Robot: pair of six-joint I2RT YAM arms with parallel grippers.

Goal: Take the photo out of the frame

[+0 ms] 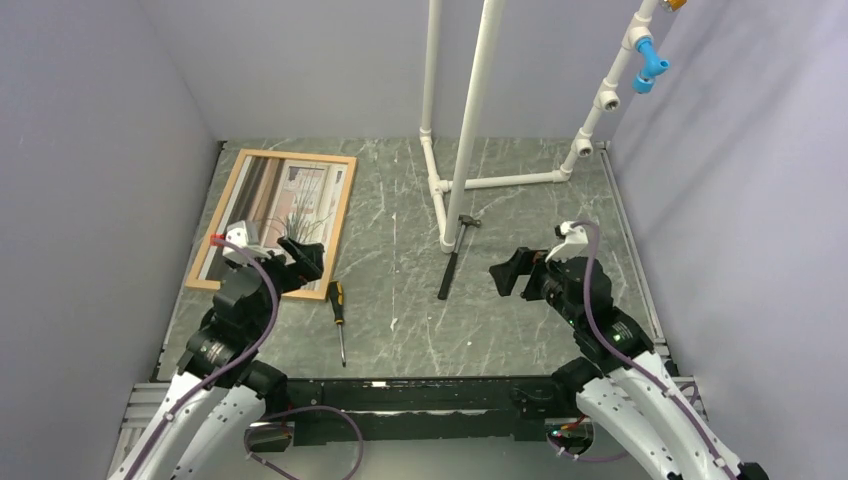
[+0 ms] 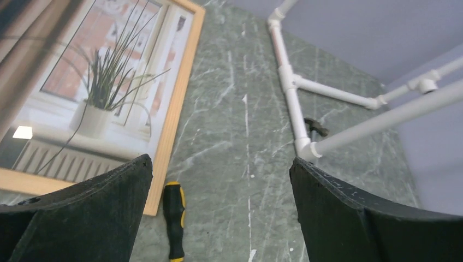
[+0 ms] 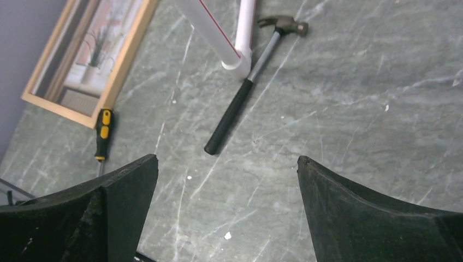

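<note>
1. Left claw (image 1: 303,258) hovers over the near right corner of the frame (image 1: 346,205), jaws wide apart and empty. The right claw (image 1: 514,272), also spread and holding nothing, hangs well to the right of the frame above the tabletop (image 1: 400,230).
2. The frame lies flat and face up, close to the left wall. The photo (image 1: 300,195) is still inside it, and glare on its face suggests a clear sheet covers it.
3. Likely trouble: with the face up, the print probably cannot be reached from this side. The thin moulding gives little to grip, so a pinch may slip or push the frame into the wall. Tipping it carelessly could spill the contents or crease the paper.
4. A yellow-and-black screwdriver (image 1: 338,310) lies just beside the frame's near right corner, where a lifted or turned frame could strike it.
5. Further right of the frame, a hammer (image 1: 452,260) lies by a white pipe stand (image 1: 455,150), whose uprights limit swing room on that side.
</note>
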